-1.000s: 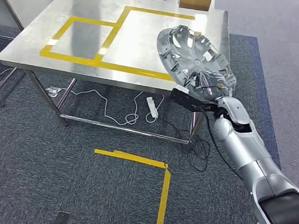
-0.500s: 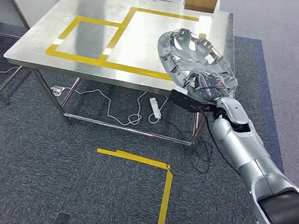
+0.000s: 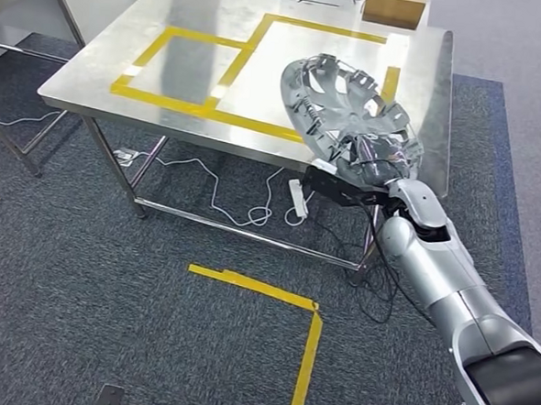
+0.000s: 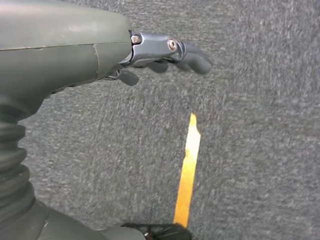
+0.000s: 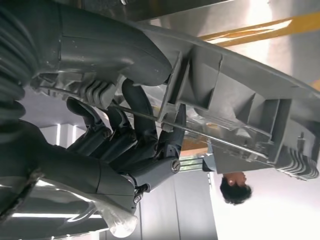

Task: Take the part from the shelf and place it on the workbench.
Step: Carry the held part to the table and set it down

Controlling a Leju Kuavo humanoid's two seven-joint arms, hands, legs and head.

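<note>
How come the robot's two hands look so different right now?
The right hand grips the silver hubcap by its rim, fingers curled around it; the left hand holds nothing, fingers stretched out. The right hand is raised at the steel workbench edge; the left hangs over the grey carpet and its yellow tape. Both have dark grey fingers.

Your right hand (image 3: 367, 163) sat at the near edge of the round silver plastic wheel cover (image 3: 343, 101); the grey carpet (image 4: 264, 125) blurred.
</note>
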